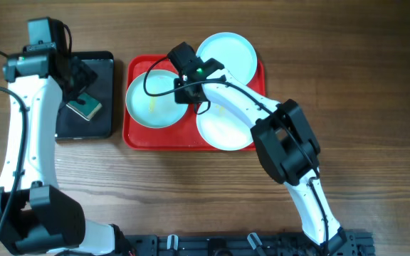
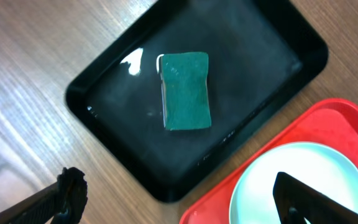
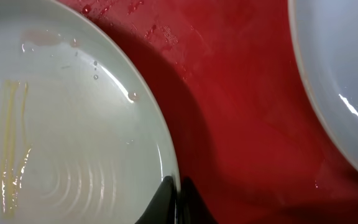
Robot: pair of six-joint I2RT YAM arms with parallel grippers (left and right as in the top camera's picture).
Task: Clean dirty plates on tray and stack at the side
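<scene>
Black plastic tray (image 1: 107, 129) at the left held a green sponge (image 1: 84, 108). The left gripper (image 2: 179, 185) hung above it, fingers spread wide and empty, its arm reaching forward along the table's left edge. The red tray (image 1: 131, 139) carried a smeared left plate (image 1: 146, 107), rear plate (image 1: 228, 51) and near-right plate (image 1: 223, 129). The right gripper (image 3: 176, 190) pinched the left plate's right rim, its arm angled across the near-right plate.
</scene>
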